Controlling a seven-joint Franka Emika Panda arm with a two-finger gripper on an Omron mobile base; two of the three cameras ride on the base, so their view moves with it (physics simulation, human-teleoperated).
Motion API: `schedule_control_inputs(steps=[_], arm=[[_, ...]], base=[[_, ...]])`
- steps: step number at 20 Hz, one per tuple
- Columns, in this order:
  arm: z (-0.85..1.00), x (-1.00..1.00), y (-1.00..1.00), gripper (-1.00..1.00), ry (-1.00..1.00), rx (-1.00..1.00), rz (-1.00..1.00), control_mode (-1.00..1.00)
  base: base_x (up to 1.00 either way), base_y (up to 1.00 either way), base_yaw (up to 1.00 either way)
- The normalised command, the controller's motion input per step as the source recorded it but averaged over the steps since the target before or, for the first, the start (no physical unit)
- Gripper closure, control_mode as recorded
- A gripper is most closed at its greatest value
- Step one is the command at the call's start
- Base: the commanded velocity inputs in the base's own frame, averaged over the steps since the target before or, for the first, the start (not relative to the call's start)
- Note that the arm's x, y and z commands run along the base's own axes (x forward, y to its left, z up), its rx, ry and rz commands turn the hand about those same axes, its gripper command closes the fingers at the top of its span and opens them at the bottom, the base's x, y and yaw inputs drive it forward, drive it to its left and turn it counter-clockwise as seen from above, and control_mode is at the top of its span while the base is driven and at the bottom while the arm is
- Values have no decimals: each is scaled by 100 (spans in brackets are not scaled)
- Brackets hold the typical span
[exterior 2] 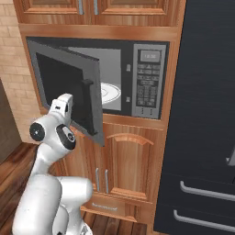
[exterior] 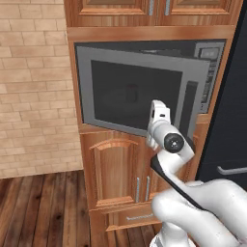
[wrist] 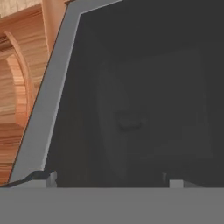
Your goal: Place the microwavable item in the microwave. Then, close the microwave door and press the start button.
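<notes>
The arm is raised with the hand [exterior: 159, 112] held close against the dark window of the microwave door [exterior 2: 69, 89], fingers spread wide and nothing gripped. The door stands partly open, hinged at the left, its bar handle [exterior 2: 88, 108] upright. Inside the microwave [exterior 2: 137, 80] a white plate [exterior 2: 111, 92] is seen.

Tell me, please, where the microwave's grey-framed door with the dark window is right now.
The grey-framed door with the dark window stands partly open, hinged at the left of the built-in grey steel microwave, with the open claw close against its window.
</notes>
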Motion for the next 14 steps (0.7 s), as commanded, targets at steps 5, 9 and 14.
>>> schedule_control_inputs(steps=[5,9,14], arm=[[51,63,-26,-100,11,0,3,-100],[18,58,-20,-100,12,0,1,-100],[7,57,-14,-100,11,0,0,-100]], base=[[0,0,0],[0,0,0],[0,0,0]])
